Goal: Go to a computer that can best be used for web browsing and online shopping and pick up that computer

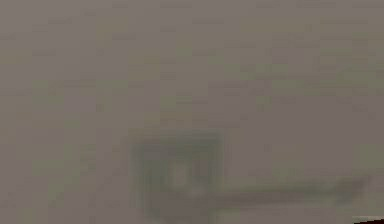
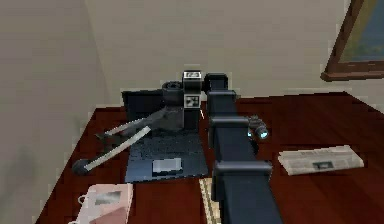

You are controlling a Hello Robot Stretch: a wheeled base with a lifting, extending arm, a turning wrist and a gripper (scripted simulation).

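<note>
**Operator:** Report the surface and the room, left to right.

**Technician:** In the arm side view, two plain cream walls meet in a corner above the left part of the desk. The desk is dark red-brown wood with a glossy top. At its lower left lies a pink-and-white box, close to the near edge.

**Operator:** Location of the computer?

**Technician:** The laptop stands on the desk left of centre, near the back wall. Its lid is raised and its dark keyboard deck faces the camera.

**Operator:** Status of the end effector?

**Technician:** The end effector sits at the laptop's left side. Its dark body is by the raised lid, and its two thin grey fingers slant down and left across the laptop's edge and the wood. With the laptop and desk directly behind it, I cannot tell whether it holds anything, nor whether it touches the laptop.

**Operator:** Continue right.

**Technician:** The arm rises from the bottom edge just right of the laptop. Farther right, a flat white oblong object lies on the desk, well apart from the laptop. A framed picture hangs on the wall at the upper right. The forward view presents a plain grey surface.
</note>
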